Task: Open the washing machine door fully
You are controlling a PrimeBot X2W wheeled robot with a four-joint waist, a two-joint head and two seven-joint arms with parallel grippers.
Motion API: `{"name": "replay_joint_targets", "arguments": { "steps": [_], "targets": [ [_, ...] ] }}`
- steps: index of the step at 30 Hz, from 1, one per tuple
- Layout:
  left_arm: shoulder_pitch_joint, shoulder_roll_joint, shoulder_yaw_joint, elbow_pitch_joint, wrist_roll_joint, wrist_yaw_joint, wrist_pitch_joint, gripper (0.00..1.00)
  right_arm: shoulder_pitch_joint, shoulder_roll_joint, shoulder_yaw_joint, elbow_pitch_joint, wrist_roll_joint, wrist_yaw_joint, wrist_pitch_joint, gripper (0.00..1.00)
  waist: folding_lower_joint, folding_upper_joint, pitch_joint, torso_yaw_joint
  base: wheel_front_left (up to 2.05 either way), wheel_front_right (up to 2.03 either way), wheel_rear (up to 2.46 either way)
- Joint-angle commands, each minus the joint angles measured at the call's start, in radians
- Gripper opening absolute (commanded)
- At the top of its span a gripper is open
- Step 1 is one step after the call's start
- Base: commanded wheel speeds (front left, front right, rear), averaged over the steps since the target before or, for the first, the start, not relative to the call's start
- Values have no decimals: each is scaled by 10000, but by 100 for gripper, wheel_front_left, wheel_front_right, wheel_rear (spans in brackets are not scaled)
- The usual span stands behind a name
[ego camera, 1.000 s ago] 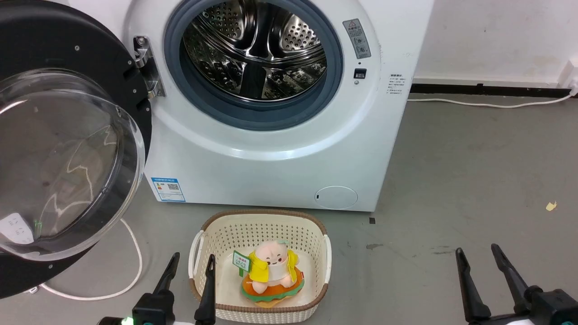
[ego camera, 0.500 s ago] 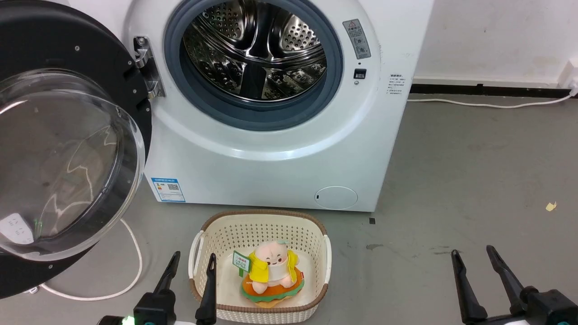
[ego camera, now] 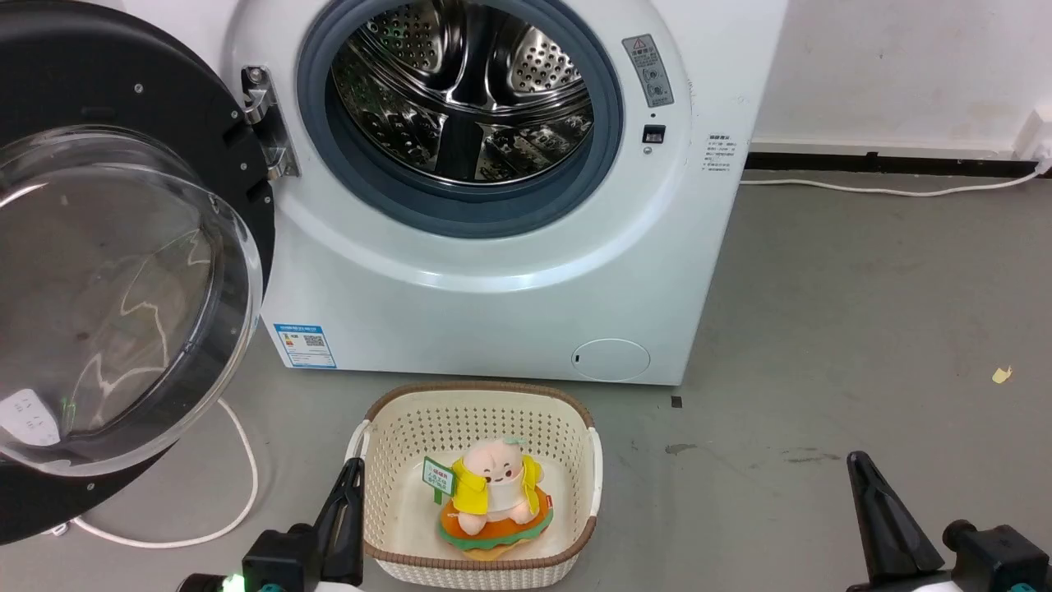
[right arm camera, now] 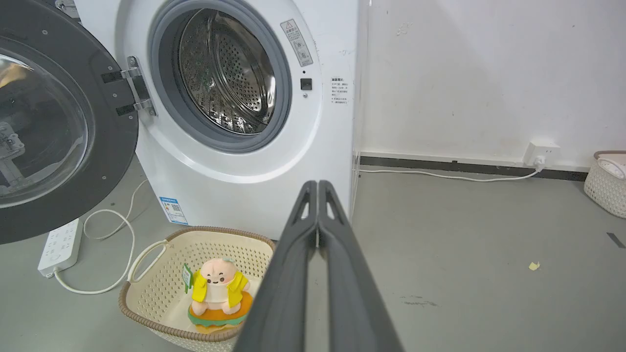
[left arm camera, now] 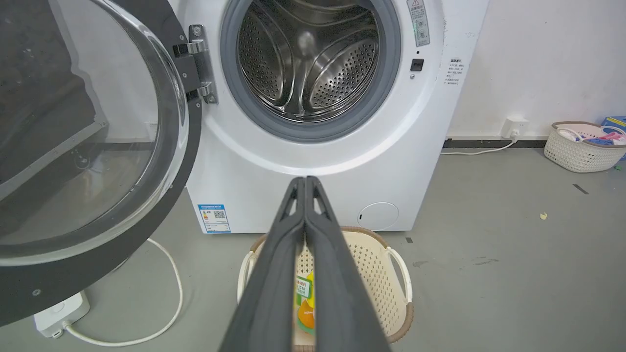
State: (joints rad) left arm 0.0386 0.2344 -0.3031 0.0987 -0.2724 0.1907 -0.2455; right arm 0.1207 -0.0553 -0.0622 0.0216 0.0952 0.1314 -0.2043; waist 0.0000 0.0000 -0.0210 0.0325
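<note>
The white washing machine (ego camera: 493,296) fills the upper middle of the head view, its steel drum (ego camera: 460,90) exposed inside a grey rubber ring. The glossy black washing machine door (ego camera: 90,271) stands swung far out to the left on its metal hinge (ego camera: 267,123), glass bowl bulging toward me. My left gripper (ego camera: 352,470) is shut and empty at the bottom, beside the basket's left rim. My right gripper (ego camera: 859,464) is shut and empty at the lower right over bare floor. Both are well clear of the door. In the wrist views the fingers (left arm camera: 305,182) (right arm camera: 318,186) meet at their tips.
A cream perforated basket (ego camera: 485,411) with a plush toy (ego camera: 493,493) sits on the grey floor in front of the machine. A white cable (ego camera: 238,501) loops under the door to a power strip (right arm camera: 58,247). Another basket (left arm camera: 582,146) stands by the right wall.
Both grippers have gone from open to shut. Neither the left one nor the right one has moved from its place. The door has not moved.
</note>
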Motion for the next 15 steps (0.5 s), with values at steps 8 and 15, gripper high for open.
{"name": "replay_joint_targets", "arguments": {
  "steps": [8, 15],
  "targets": [
    [-46, -167, 284, -102, 297, -186, 203, 0, -133, 6, 46, -25, -88, -1, 152, 0, 0, 0, 15, -24, 0, 0, 0],
    [-65, -258, 434, -150, 429, -280, 326, 0, -191, 8, 77, -36, -135, -1, 254, 0, 0, 0, 26, -40, 0, 0, 0]
  ]
}}
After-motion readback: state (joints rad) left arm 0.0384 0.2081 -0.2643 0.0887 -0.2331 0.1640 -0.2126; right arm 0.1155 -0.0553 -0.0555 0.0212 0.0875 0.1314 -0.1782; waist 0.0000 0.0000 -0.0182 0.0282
